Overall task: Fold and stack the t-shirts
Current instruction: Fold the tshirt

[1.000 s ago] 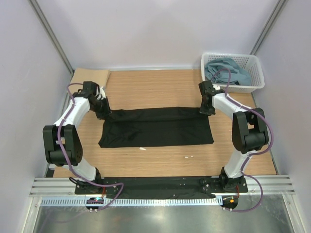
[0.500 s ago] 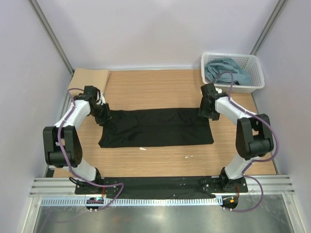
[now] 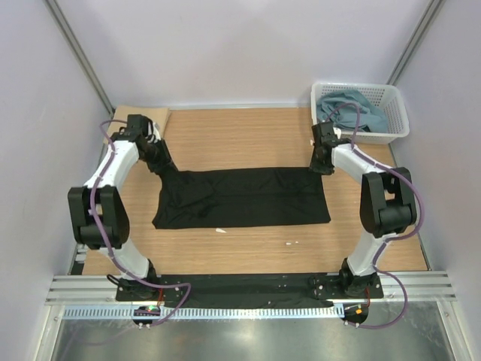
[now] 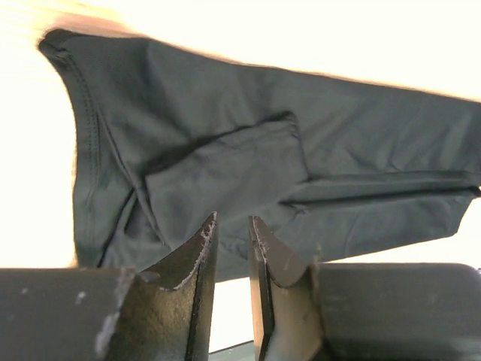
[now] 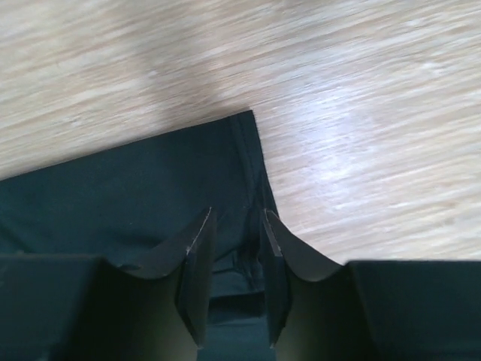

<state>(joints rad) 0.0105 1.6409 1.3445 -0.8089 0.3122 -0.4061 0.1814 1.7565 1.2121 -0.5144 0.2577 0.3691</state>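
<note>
At the far left corner of the black t-shirt (image 3: 244, 197), my left gripper (image 4: 231, 218) hangs with its jaws slightly apart, holding nothing. The shirt lies on the table (image 3: 225, 135) as a long band, apparently folded lengthwise; I judge the crosswise folds not yet done. At its far right corner, my right gripper (image 5: 235, 214) stands narrowly parted and empty. Beyond that corner, blue-grey t-shirts (image 3: 349, 105) lie bunched in the white basket (image 3: 379, 137); no stack exists.

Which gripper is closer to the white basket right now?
Right. The right gripper is at the right end of the black t-shirt, just in front of the basket; the left gripper is at its left end, much farther away.
</note>
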